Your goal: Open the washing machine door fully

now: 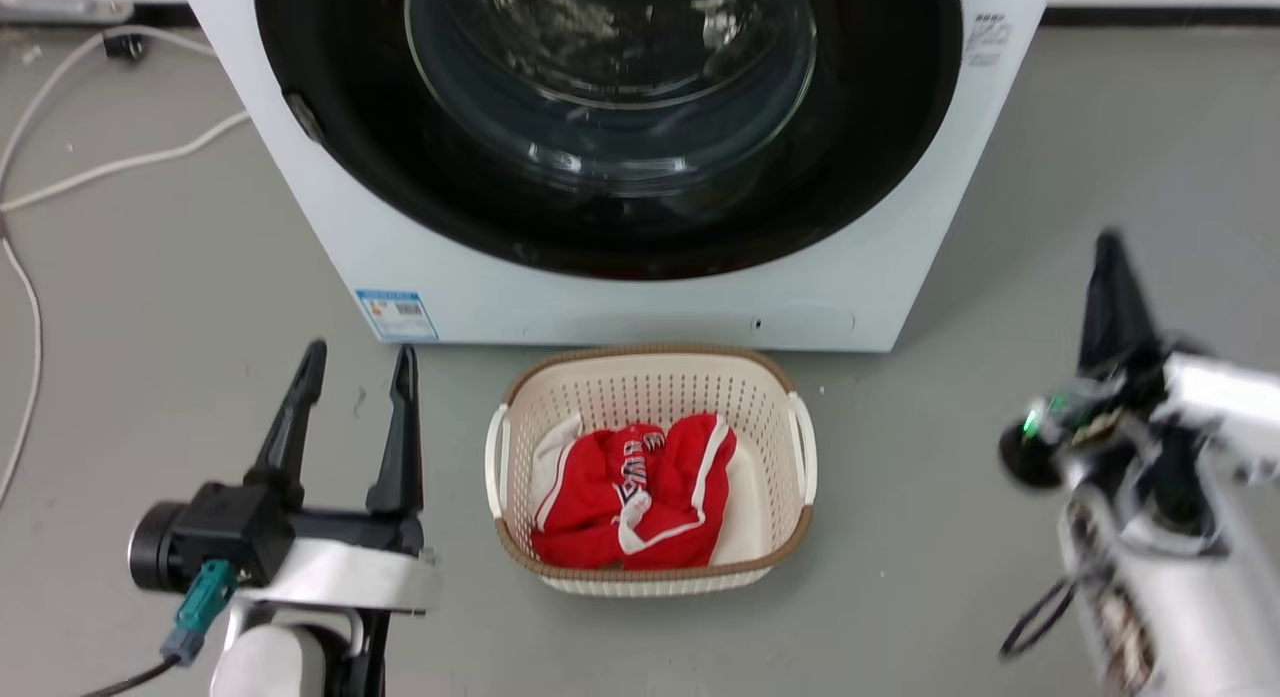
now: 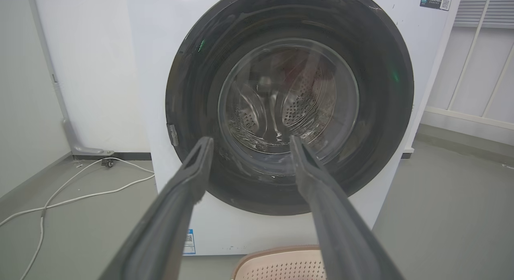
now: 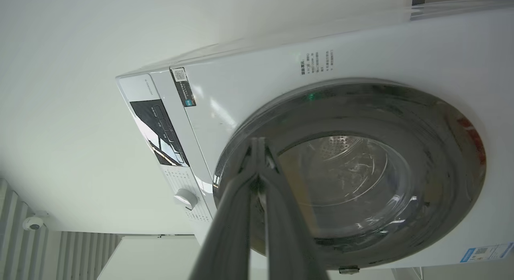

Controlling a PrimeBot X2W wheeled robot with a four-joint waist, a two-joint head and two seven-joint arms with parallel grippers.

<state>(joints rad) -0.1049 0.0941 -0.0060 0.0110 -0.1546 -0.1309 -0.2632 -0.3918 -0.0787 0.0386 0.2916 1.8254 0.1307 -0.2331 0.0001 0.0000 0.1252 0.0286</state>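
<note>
We see the washing machine door (image 1: 610, 107), cropped above in the head view yet nearly whole from the left wrist, flush against the washing machine (image 1: 640, 312); left gripper (image 1: 360, 350) fingers apart, blurred right gripper (image 1: 1108, 252) fingers together.

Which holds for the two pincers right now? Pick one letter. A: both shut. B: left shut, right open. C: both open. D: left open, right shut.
D: the left pincer has its fingers wide apart, while the right pincer has its fingers meeting at the tips with nothing between them.
</note>
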